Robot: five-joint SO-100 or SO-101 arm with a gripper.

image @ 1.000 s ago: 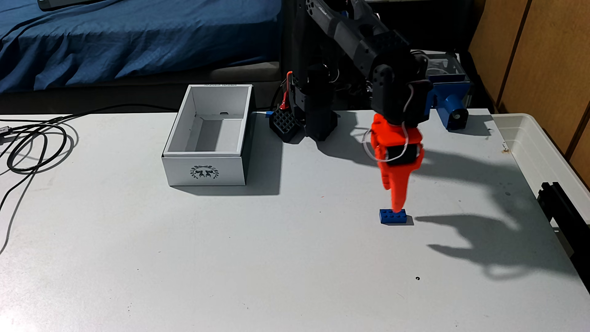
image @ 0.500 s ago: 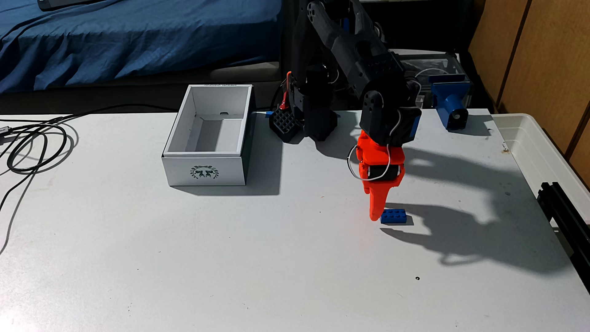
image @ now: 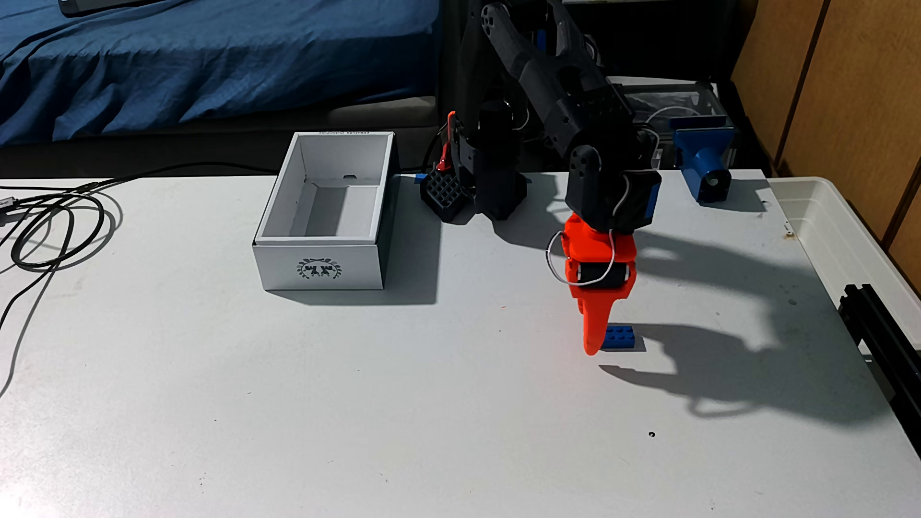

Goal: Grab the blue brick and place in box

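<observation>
- Since half a second ago the orange claw [image: 593, 348] has dropped a little lower and nearer; its tip is now down at bench level against the left end of the blue brick [image: 620, 338]. A second ago it hung above the brick's far right part.
- The blue brick has not shifted across the three frames: it lies flat, studs up, on the right half of the bench [image: 448, 423], well apart from the box [image: 319, 266].
- Claw state: cannot tell how far open it is. From this side the fingers overlap into one orange wedge. Nothing appears held; the brick sits on the bench.
- Box stands open and empty at the far left of centre, emblem facing the near side.
- Judgement: the step in hand is seating the claw around the brick. One finger must go on each long side; as placed, the tip looks beside the end, not straddling.
- To do well: open wide, centre over the brick, descend straight, then close.
- Risk: pushing down or sideways now could skid the light brick rightward.
</observation>
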